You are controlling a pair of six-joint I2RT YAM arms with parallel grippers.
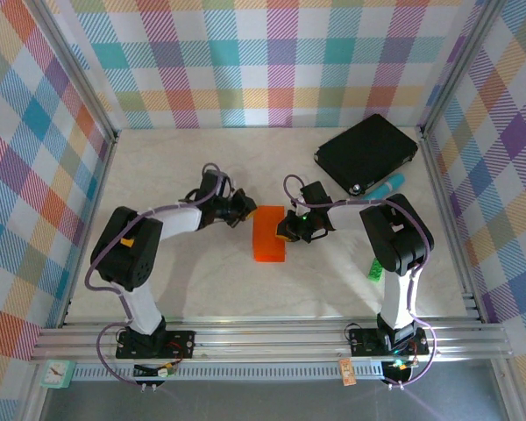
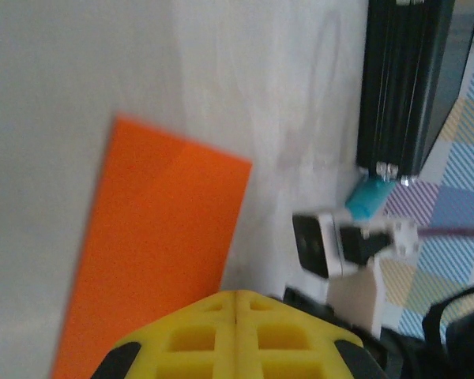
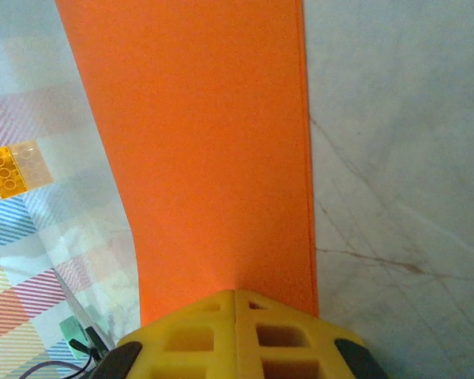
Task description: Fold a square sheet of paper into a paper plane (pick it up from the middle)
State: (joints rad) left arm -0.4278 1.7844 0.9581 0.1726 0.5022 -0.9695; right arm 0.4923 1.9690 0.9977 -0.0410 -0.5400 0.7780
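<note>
One folded orange sheet [image 1: 270,233] lies mid-worktop [image 1: 202,285], open room all around. The right claw [image 1: 290,226] is clenched on its edge, the left claw [image 1: 245,210] clenched empty beside it.

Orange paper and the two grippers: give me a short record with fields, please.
paper: orange paper, a narrow rectangle, mid-table
left gripper: shut, by the paper's far left corner
right gripper: shut, at the paper's right edge
black pad: far right corner, apart from the paper
green block: near side, beside the right arm
</note>
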